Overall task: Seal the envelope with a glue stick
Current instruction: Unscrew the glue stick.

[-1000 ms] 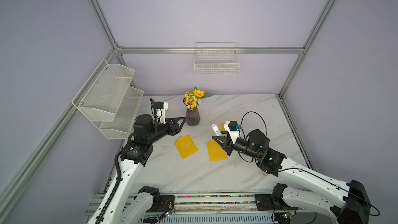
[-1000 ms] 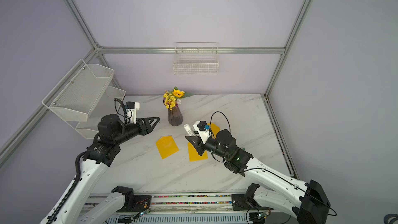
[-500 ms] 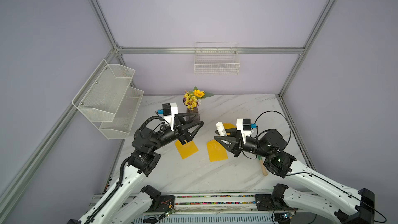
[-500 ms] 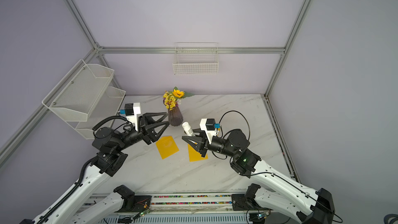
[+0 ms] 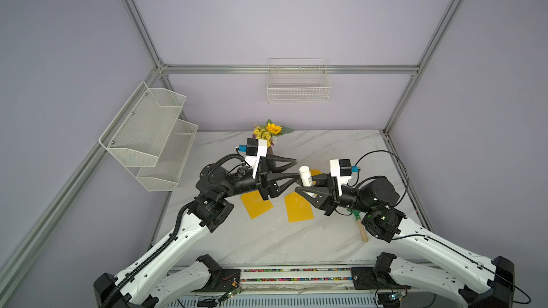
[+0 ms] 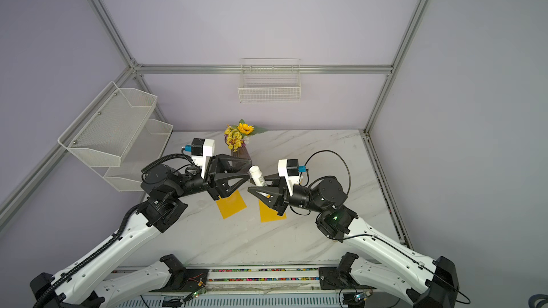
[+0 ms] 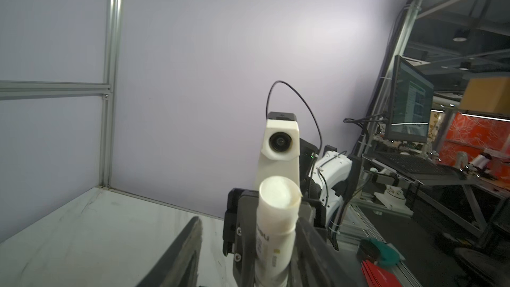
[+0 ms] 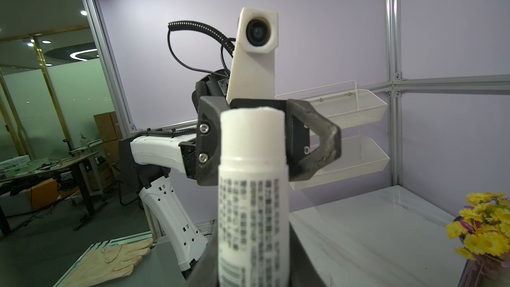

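As I watch both top views: right tool (image 5: 307, 187) clamped on glue stick (image 5: 305, 174), gripping lower body, cap end up, held clear above tabletop (image 5: 267, 241). Yellow envelope (image 5: 298, 210) flat on tabletop near it. Left tool (image 5: 297, 168) jaws apart, empty, tips just beside cap; contact, I cannot tell.

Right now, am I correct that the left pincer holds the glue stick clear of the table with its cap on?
Not quite: the right pincer holds the glue stick clear of the table with its cap on, as both top views show. The left pincer is open, beside the cap.
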Available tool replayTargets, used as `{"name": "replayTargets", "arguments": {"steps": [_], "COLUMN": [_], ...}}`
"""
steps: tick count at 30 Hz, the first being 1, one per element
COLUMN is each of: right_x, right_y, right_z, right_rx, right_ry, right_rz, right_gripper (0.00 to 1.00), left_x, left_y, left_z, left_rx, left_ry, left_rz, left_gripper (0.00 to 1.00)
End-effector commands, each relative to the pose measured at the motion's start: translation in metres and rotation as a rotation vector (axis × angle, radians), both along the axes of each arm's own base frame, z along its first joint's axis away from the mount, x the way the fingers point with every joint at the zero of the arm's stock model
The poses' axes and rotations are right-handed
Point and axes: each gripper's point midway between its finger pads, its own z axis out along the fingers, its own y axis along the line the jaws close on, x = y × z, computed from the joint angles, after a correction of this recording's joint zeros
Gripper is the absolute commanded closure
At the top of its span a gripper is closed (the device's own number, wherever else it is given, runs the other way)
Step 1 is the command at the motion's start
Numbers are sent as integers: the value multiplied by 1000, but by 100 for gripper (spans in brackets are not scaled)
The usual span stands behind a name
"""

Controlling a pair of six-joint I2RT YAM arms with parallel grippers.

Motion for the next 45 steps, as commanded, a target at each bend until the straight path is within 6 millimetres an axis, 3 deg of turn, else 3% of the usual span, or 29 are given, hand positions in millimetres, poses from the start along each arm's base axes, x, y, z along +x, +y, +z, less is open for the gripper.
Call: {"name": "replayTargets", "arguments": {"steps": [1, 9, 22, 32, 38, 45], "right_x": [-8, -1, 1, 3, 3, 4], "right_y": [-6, 1, 7, 9, 8, 7], "right_z": [24, 23, 8, 2, 1, 0], "right_rx": [68, 54, 4, -23, -24, -28], "right_ry": [-37, -6, 7, 1, -8, -11], "right_rz": [22, 23, 32, 24, 17, 2], "right_gripper": [100, 100, 100, 100, 100, 100], "left_x": [-34, -43, -27, -25, -24, -23], "left_y": [-3, -11, -17, -16, -13, -16], "left_z": [6, -1, 1, 6, 9, 6], "left_rx": [24, 68, 60, 46, 43, 60], "left_ry": [-98, -95, -94, -94, -96, -74], "left_rz": [-163, -256, -195, -175, -146, -167], "left_gripper": [45, 44, 62, 48, 46, 55]}}
